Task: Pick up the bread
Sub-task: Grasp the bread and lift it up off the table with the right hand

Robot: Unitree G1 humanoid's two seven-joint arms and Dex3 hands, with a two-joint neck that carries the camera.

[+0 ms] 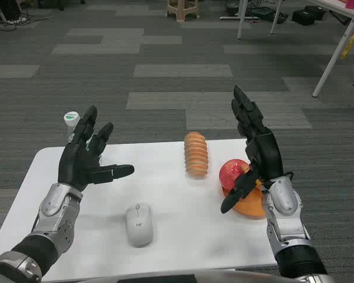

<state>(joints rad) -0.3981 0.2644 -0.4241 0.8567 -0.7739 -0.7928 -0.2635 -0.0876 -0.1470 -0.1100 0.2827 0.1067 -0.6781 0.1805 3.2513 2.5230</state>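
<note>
Bread (pixel 196 154) btwn hands, nearer right hand (pixel 253 150).

One head view looks forward and down, close over the white table (pixel 177 236) and the floor beyond.

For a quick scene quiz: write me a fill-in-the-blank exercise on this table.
1. The bread lies between the two ____.
2. The apple sits on an ____ plate.
3. Nearest the camera lies a white computer ____.
4. Both hands, left hand and right hand, hold ____.

Missing: hands; orange; mouse; nothing
</note>
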